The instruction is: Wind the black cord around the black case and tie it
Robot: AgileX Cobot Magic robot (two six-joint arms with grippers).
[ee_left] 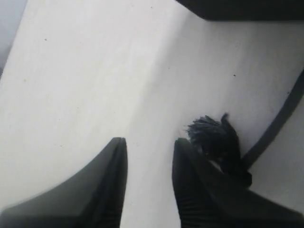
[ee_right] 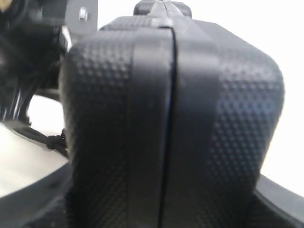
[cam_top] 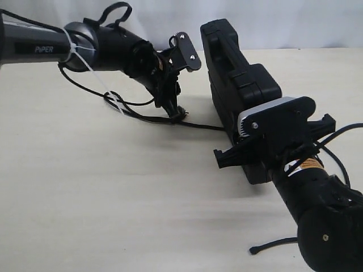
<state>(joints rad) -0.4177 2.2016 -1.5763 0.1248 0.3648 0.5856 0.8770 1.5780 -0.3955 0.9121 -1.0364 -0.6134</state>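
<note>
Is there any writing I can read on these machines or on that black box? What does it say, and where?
"PiPER": on the left arm.
Orange sticker on the right arm: print too small to read.
Black case: no writing visible.

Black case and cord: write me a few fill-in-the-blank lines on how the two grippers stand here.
1. The black case stands on edge, clamped by the ___ gripper.
2. The left gripper has its jaws ___, with nothing between them.
3. The cord end lying beside the left gripper is the ___ one.
Missing words: right (right gripper); open; frayed.
</note>
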